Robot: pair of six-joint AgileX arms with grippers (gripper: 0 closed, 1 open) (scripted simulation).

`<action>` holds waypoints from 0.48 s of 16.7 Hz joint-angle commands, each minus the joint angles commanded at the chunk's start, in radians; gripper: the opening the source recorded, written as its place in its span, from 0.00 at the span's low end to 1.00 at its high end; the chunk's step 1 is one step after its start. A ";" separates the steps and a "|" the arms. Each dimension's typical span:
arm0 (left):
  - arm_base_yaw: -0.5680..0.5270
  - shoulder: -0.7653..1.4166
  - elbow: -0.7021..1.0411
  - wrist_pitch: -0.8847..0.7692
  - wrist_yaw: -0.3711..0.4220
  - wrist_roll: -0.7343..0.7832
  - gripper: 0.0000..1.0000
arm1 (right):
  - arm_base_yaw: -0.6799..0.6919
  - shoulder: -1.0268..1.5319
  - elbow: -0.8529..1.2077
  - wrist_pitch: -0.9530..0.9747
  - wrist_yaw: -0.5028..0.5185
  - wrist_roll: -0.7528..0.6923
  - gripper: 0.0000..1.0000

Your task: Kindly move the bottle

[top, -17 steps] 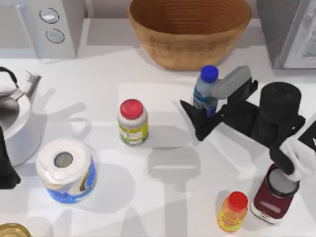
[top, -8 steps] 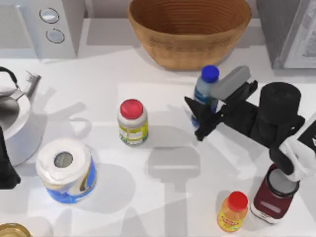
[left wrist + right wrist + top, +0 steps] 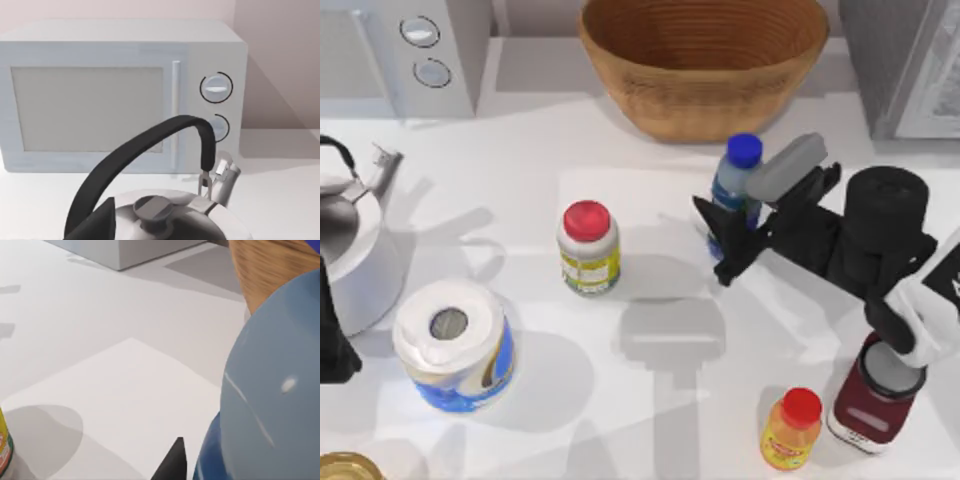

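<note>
Top view: right gripper (image 3: 720,232) sits right of table centre, black fingers closed narrowly around the lower body of the bottle (image 3: 733,187), one finger on each side and touching it. Bottle stands upright, long axis vertical, blue cap up and leaning slightly toward the far edge in this view; it is just in front of the wicker basket (image 3: 704,60) and apart from it. Open table surface lies to the bottle's left up to the white jar (image 3: 588,248) with its red lid, and a wide bare stretch runs in front of the gripper toward the near edge. Near right corner is more crowded: small orange bottle (image 3: 790,430) and a dark red jar (image 3: 873,393) stand close together beneath the right arm. Right wrist view: the bottle's pale blue wall (image 3: 272,390) is very close, with one dark fingertip (image 3: 172,464) beside it. Left arm is parked at the left edge beside the kettle (image 3: 345,240); paper roll (image 3: 453,343) stands near it. Left wrist view: kettle handle (image 3: 145,160) in front of the microwave (image 3: 120,95); cannot tell the left gripper's opening.
</note>
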 joint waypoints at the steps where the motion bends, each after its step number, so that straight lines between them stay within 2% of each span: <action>1: 0.000 0.000 0.000 0.000 0.000 0.000 1.00 | -0.002 -0.001 -0.001 0.000 0.000 0.002 0.00; 4: 0.000 0.000 0.000 0.000 0.000 0.000 1.00 | -0.023 -0.019 -0.031 -0.010 -0.002 0.002 0.00; 8: 0.000 0.000 0.000 0.000 0.000 0.000 1.00 | -0.133 -0.109 -0.161 -0.038 0.012 0.007 0.00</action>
